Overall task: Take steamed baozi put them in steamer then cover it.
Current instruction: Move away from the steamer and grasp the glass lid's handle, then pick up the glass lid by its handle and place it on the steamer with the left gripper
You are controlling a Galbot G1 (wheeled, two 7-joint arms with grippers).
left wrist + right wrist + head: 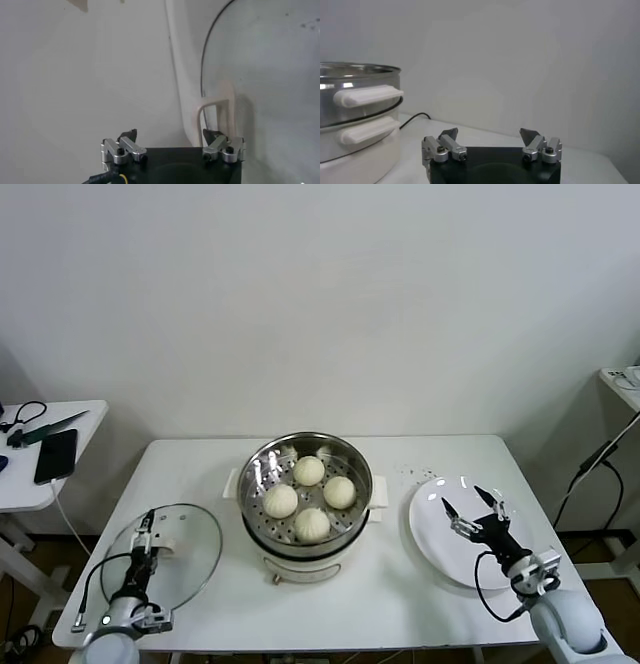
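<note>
You're looking down at a white table (200,459) pushed up near a plain pale wall, with a smaller side table (20,484) off to your robot's left carrying a dark phone (56,455) and some cables. Dead centre on the main table sits the steamer (305,539), its shiny steel pot open at the top, and all four steamed baozi (309,471) are already inside on the perforated tray, clustered in a loose diamond. The glass lid (185,559) is not on the pot; it lies flat on the table near the front left corner, well apart from the steamer. On the other side a flat white plate (430,524) rests bare near the right edge. Now the arms: your left gripper (146,527) is low over the lid, fingers spread, and in the left wrist view the lid's white handle (216,111) stands just ahead of one fingertip, not yet pinched. Your right gripper (474,505) hovers above the plate with its jaws wide apart, holding nothing; from the right wrist camera the steamer's white side handle (367,95) shows off to one side, clear of the fingers.
</note>
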